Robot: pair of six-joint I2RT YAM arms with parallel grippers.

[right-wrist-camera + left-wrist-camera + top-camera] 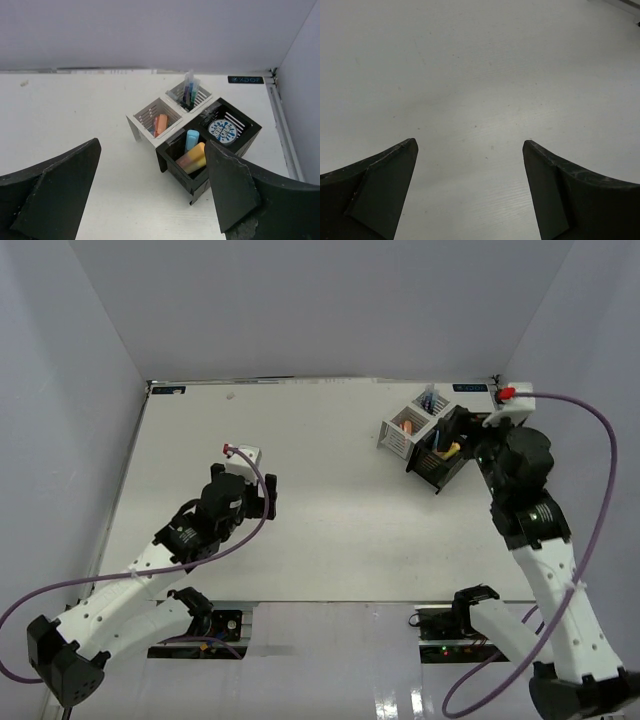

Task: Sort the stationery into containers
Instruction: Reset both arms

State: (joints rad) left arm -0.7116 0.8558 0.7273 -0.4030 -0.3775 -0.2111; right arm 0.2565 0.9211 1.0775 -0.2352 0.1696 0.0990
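Observation:
Two containers stand joined at the back right: a white one [136,129] [396,440] and a black one [179,176] [428,470]. The white one holds an orange marker [160,124] in its near cell and thin pens [189,92] in its far cell. Inside the black one are a blue marker [191,139], a yellow marker [194,157] and a round blue-white roll [222,131]. My right gripper [151,145] [463,440] hovers open high above the table, holding nothing. My left gripper [469,142] [264,496] is open over bare table at the left.
The white table [330,530] is enclosed by pale walls on three sides. A raised edge strip [282,130] runs along the right side close to the containers. A small black label [245,79] sits at the back edge.

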